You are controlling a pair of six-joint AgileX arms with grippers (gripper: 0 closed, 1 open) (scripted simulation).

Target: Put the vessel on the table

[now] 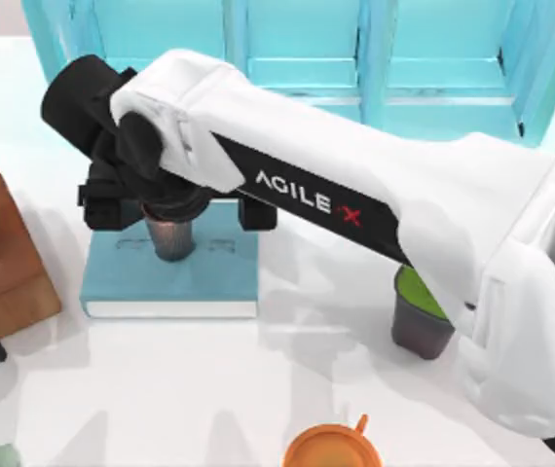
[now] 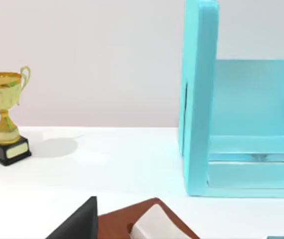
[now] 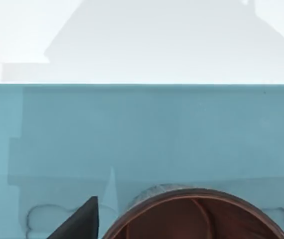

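Reaching across from the right of the top view, my right arm is hanging its claw directly over the small copper-brown ribbed cylindrical vessel, which is standing upright on the teal-blue hardcover book at the left-centre of the plain white tabletop. The dark wrist is covering the cup's rim, so I cannot tell how far the claw is parted or whether it is touching the cup. A dark grey pot with a green succulent is standing near the arm's middle, and an orange handled cup is sitting at the near edge.

Looking from the left wrist, that arm is sitting parked, facing a gold trophy and a turquoise shelf unit.

Looking from the right wrist, the vessel's round rim is lying close beneath, above the book cover.

Judging by its look, the cup is light, rigid and thin-walled; its ribbing should be helping friction. Pinching across the upper sidewall, opposite sides, seems safest, since it may tip.
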